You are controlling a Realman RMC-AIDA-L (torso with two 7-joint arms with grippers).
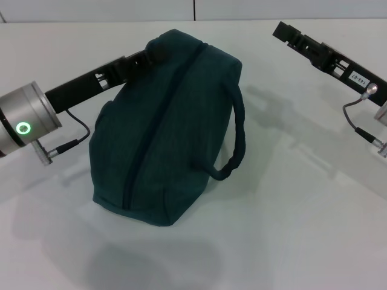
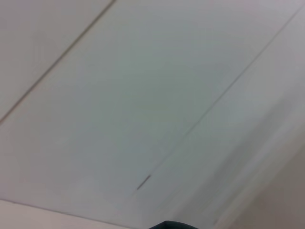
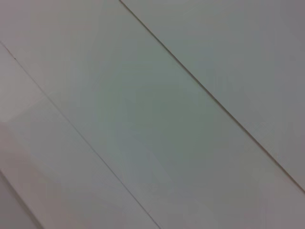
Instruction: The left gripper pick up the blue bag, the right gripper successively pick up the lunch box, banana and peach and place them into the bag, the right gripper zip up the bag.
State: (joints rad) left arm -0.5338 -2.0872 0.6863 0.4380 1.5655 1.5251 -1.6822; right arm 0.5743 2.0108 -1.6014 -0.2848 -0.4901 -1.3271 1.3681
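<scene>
The blue bag (image 1: pixel 163 133) stands in the middle of the white table, with its dark zip line running down its length and looking closed. My left gripper (image 1: pixel 150 55) comes in from the left and is shut on the bunched cloth at the bag's far top end. A dark sliver of the bag (image 2: pixel 174 225) shows in the left wrist view. My right gripper (image 1: pixel 282 30) hangs in the air at the far right, apart from the bag and holding nothing that I can see. The lunch box, banana and peach are out of view.
The bag's carry handle (image 1: pixel 237 139) loops out on its right side. A thin black cable (image 1: pixel 81 136) trails under my left wrist. The white table (image 1: pixel 290 229) stretches around the bag, and both wrist views show mostly pale seamed panels.
</scene>
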